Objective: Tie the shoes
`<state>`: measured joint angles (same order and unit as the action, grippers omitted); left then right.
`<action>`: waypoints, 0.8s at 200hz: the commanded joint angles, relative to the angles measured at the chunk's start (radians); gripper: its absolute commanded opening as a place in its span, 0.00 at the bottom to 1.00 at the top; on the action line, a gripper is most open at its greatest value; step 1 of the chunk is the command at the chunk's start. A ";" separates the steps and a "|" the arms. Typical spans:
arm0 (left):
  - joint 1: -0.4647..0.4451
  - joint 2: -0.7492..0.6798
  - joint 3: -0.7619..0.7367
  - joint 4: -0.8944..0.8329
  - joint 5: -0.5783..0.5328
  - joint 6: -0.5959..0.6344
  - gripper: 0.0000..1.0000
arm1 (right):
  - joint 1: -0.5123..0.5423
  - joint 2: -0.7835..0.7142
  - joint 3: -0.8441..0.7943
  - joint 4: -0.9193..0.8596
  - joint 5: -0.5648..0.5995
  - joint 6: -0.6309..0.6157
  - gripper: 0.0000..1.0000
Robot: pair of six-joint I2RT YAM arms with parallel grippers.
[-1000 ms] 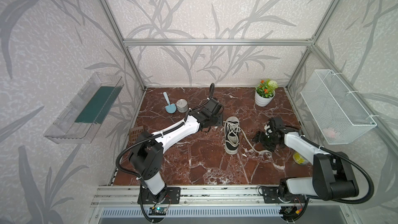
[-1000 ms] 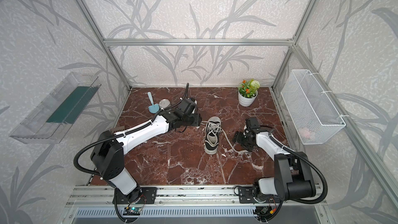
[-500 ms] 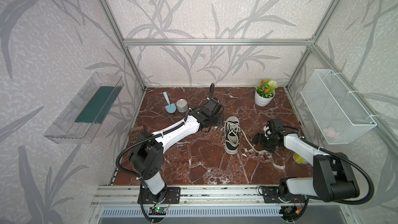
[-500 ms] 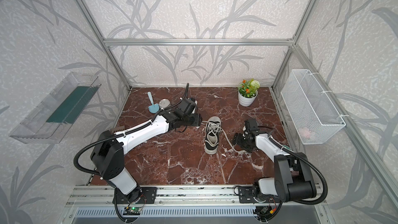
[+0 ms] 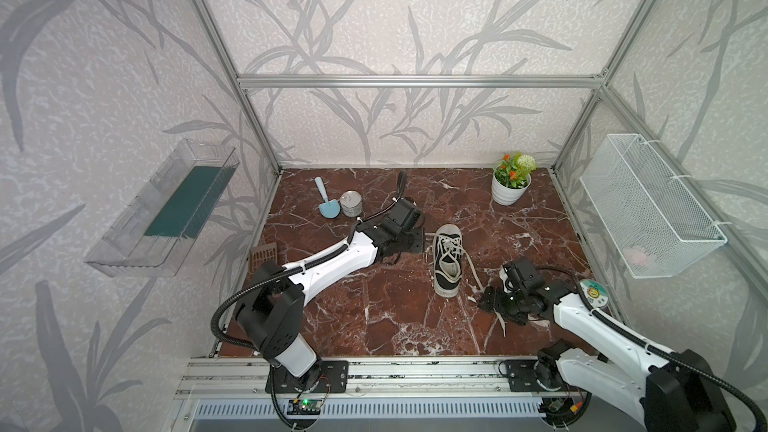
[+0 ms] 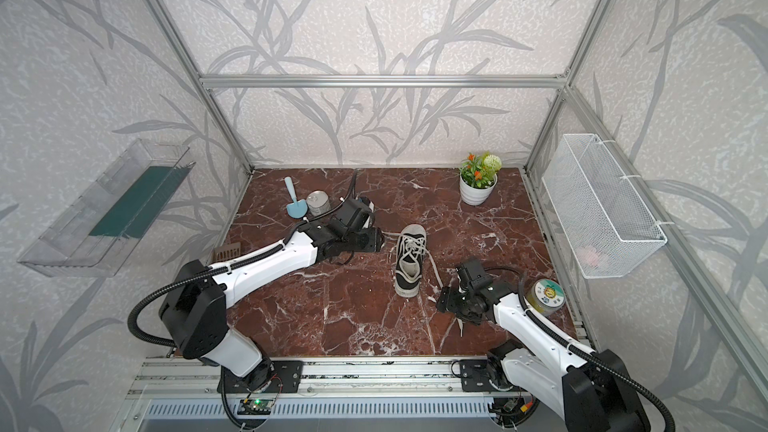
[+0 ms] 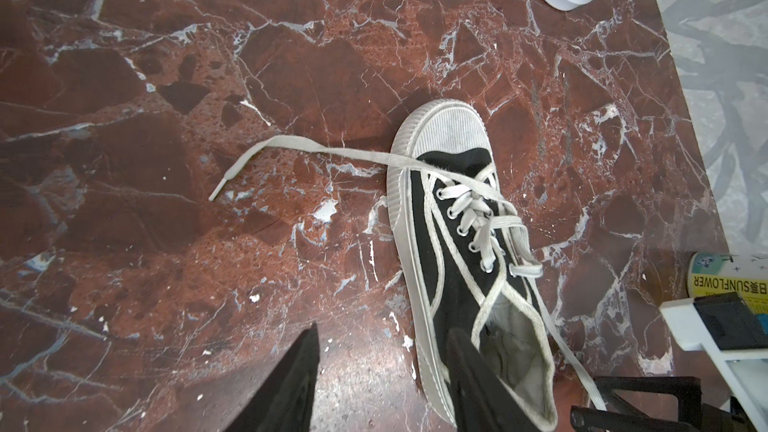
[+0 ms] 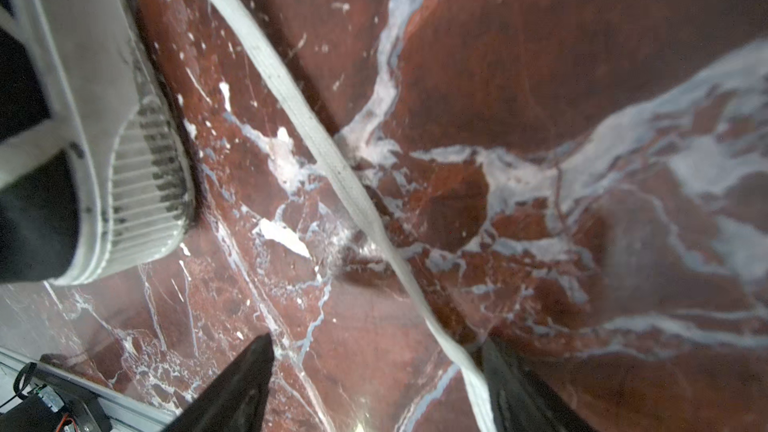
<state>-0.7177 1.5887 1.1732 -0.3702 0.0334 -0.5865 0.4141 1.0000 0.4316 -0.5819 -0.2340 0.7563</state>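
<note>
The shoe (image 5: 448, 261) (image 6: 410, 259), black canvas with a white sole and toe cap, lies mid-floor with its laces untied. One white lace (image 7: 291, 146) trails off from the toe end. The other lace (image 8: 332, 155) (image 5: 473, 274) runs from the shoe's right side toward the front. My left gripper (image 7: 382, 330) (image 5: 419, 238) is open beside the shoe's heel end, holding nothing; one finger overlaps the heel opening in the left wrist view. My right gripper (image 8: 376, 340) (image 5: 486, 301) is open low over the floor, and the lace passes between its fingers, close against one of them.
At the back stand a potted plant (image 5: 511, 184), a tin can (image 5: 351, 203) and a blue scoop (image 5: 326, 205). A round labelled tin (image 5: 592, 292) sits by the right arm. A wire basket (image 5: 648, 205) hangs on the right wall, a clear shelf (image 5: 166, 209) on the left.
My right gripper has shifted toward the front edge and slightly left, coming down astride the lace. The left arm has shifted slightly left and toward the front; the shoe has not moved.
</note>
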 commanded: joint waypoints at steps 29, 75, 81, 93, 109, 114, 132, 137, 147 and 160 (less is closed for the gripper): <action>0.003 -0.026 -0.024 0.034 0.014 -0.033 0.53 | 0.041 0.043 0.013 -0.178 0.114 0.010 0.73; 0.003 -0.017 -0.020 0.040 0.015 -0.035 0.53 | 0.148 0.147 0.091 -0.242 0.219 0.017 0.74; 0.002 -0.016 -0.020 0.037 0.015 -0.034 0.53 | 0.165 0.157 0.104 -0.252 0.238 0.024 0.75; 0.003 -0.015 -0.020 0.036 0.015 -0.032 0.53 | 0.186 0.169 0.124 -0.269 0.271 0.036 0.77; 0.003 -0.015 -0.021 0.036 0.015 -0.032 0.53 | 0.189 0.176 0.130 -0.278 0.278 0.052 0.80; 0.003 -0.013 -0.021 0.036 0.016 -0.032 0.53 | 0.190 0.176 0.131 -0.280 0.279 0.055 0.82; 0.003 -0.013 -0.023 0.036 0.014 -0.034 0.53 | 0.195 0.175 0.129 -0.282 0.283 0.062 0.86; 0.002 -0.013 -0.023 0.036 0.015 -0.034 0.53 | 0.196 0.175 0.125 -0.276 0.281 0.065 0.86; 0.003 -0.014 -0.024 0.036 0.014 -0.034 0.53 | 0.195 0.173 0.109 -0.253 0.269 0.066 0.85; 0.003 -0.013 -0.024 0.033 0.012 -0.033 0.53 | 0.196 0.179 0.091 -0.220 0.249 0.064 0.79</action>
<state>-0.7177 1.5852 1.1606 -0.3431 0.0521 -0.6056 0.6033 1.1740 0.5411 -0.8127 0.0158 0.8024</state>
